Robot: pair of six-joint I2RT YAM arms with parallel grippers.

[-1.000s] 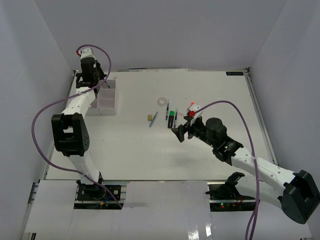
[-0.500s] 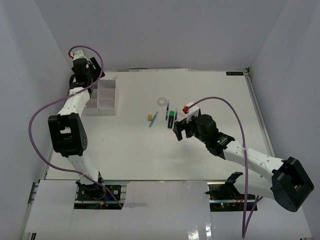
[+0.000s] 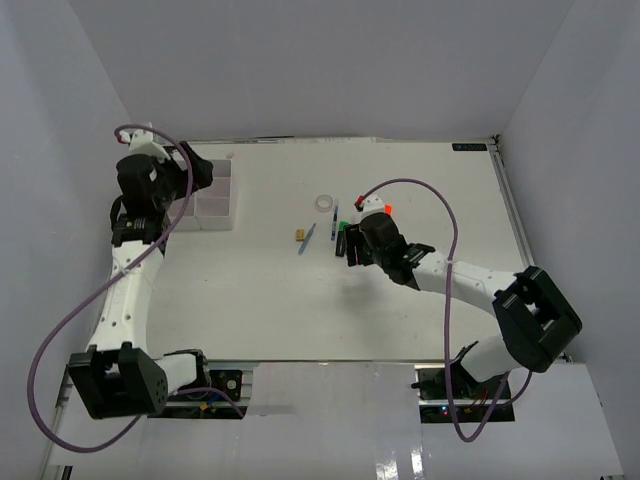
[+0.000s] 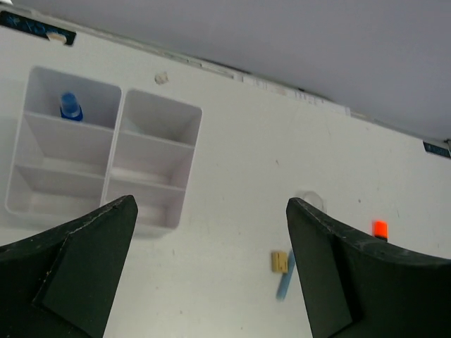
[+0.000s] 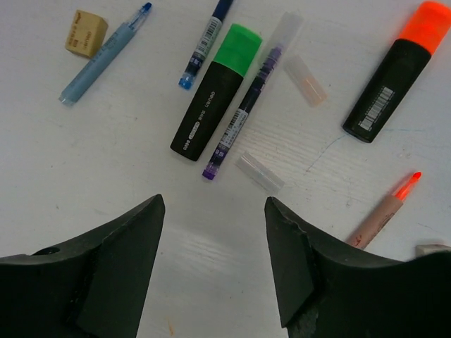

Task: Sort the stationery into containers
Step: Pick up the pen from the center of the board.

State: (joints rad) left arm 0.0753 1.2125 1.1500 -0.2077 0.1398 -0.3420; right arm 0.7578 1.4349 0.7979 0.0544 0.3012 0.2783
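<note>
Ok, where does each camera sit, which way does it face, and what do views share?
Top external: above and behind the robot, looking down on the table; left arm and right arm show.
Left wrist: high up, looking down across the organiser tray; open left fingers frame the bottom.
Right wrist: low, facing down at the green highlighter; open right fingers at the bottom.
Shared: brass-coloured block and light blue pen, in all three.
</note>
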